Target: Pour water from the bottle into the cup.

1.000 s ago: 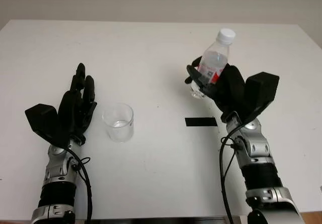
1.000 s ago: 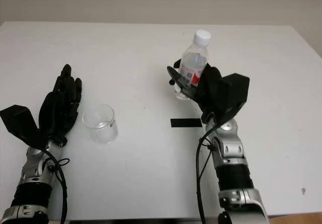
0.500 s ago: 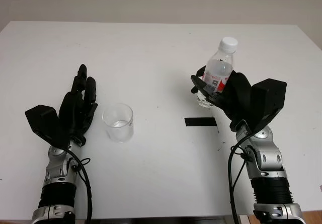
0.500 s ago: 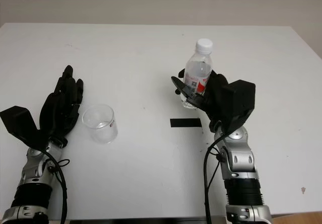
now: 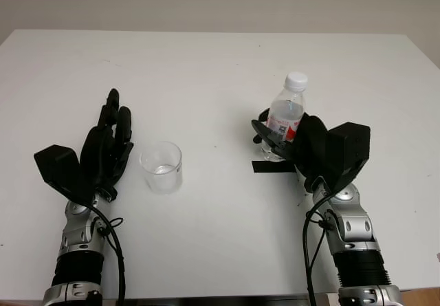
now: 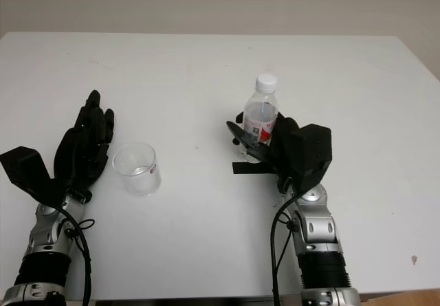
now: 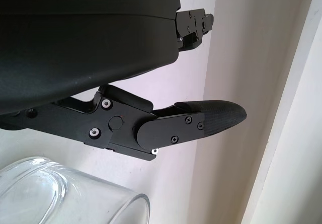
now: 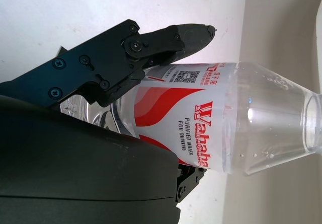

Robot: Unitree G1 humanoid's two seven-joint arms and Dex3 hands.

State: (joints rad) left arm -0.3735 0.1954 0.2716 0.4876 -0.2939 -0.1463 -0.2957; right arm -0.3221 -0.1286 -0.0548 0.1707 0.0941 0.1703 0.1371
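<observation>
A: The white rectangular worktop (image 5: 206,65) is carrying the whole scene. What is the black three-finger right hand (image 5: 302,144) doing on it?

B: Its fingers (image 8: 166,40) are wrapping the clear plastic water bottle with the white cap and red-and-white label (image 5: 284,117), which is standing about upright over a strip of black tape (image 5: 271,166).

A: And the black left hand (image 5: 103,151)?

B: It is waiting open just beside the clear, round, empty-looking plastic cup (image 5: 162,167), not touching it.

A: What could go wrong?

B: The cap is still sitting on the bottle, so tipping now would pour nothing. The cup is light and unheld; a nudge from the bottle could be toppling it.

A: Any readable writing?

B: The label is showing "Wahaha", "purified water for drinking" and a QR code.
</observation>
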